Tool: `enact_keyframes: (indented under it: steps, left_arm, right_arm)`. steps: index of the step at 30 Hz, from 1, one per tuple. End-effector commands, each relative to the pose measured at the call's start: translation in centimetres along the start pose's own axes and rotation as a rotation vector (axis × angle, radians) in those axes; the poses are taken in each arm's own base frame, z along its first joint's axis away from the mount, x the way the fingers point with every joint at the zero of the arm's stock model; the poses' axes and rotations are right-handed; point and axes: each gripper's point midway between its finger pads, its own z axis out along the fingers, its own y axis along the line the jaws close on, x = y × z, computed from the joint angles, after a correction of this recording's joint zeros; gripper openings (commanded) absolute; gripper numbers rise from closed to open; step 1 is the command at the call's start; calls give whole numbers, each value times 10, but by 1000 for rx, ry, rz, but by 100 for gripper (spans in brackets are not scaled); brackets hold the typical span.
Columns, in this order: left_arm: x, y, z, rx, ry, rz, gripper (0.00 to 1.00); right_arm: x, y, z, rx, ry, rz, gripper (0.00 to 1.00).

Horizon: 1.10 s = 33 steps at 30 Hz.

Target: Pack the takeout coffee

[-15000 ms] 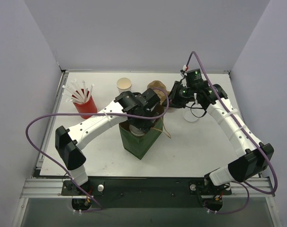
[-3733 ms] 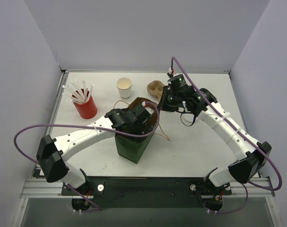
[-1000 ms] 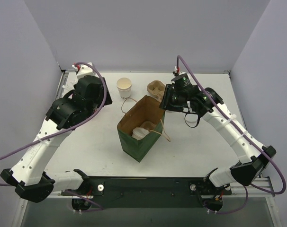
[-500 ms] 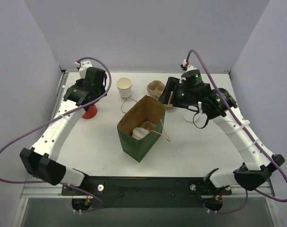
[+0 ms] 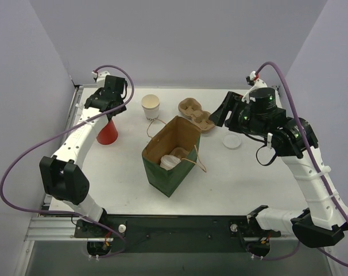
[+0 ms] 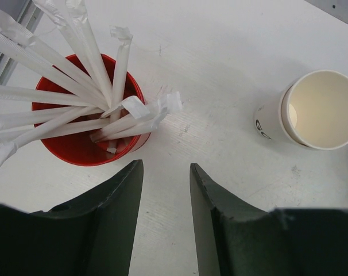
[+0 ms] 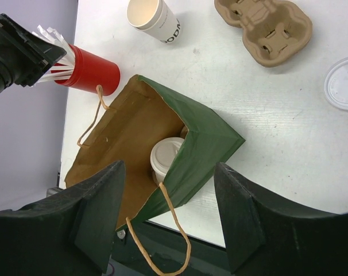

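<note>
Stack of empty paper cups: upright, uncovered, gripped by nothing, toward 12 o'clock on the table, outside the bag, dark print on its side.

White table (image 5: 248,178) under everything.

Left arm stretched out to 10 o'clock. Left gripper (image 6: 165,167) released, fingers apart with only bare tabletop between them. Hovers above the gap between the red cup at its 9 o'clock and the stack of paper cups at its 3 o'clock, touching neither.

Right arm raised at 2 o'clock. Right gripper (image 7: 167,167) released too, fingers partly open, nothing held, high above the bag.

Green paper bag (image 5: 174,172), brown inside, near the centre of the table. Stands open, mouth leaning toward 12 o'clock, twine handles hanging loose. Inside it, the lidded takeout coffee, upright against the near wall.

Brown pulp carrier (image 5: 197,114) at 1 o'clock of the bag, near it but apart, flat on the table, at 3 o'clock of the stack of paper cups.

Red cup (image 5: 107,133) at 10 o'clock of the bag, upright, white wrapped straws (image 6: 76,86) fanning out of it.

Flat white lid (image 5: 232,141) at 3 o'clock of the bag, lying well apart from it.
</note>
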Motion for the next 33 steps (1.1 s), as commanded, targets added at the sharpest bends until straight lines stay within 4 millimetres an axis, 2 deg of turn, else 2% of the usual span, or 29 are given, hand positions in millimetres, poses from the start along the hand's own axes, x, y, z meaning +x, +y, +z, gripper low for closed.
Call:
enact_keyframes:
  steps: [1,7,14,23,33]
  left_arm:
    - [-40,-10,-3,57,-91,-70,48]
    - [-50,-6,8,61,-94,-91,48]
    - [-54,-14,21,74,-87,-74,45]
    - [-65,-9,19,59,-100,-76,38]
    - [-55,-1,21,44,-76,-54,37]
  right_arm:
    - [-3,-1,-9,-7,-2,-9,59]
    - [-3,-5,-9,3,5,-11,59]
    - [2,-7,-6,8,22,-7,58]
    - [4,-10,-2,22,27,-1,58]
    - [6,-9,2,22,39,2,58]
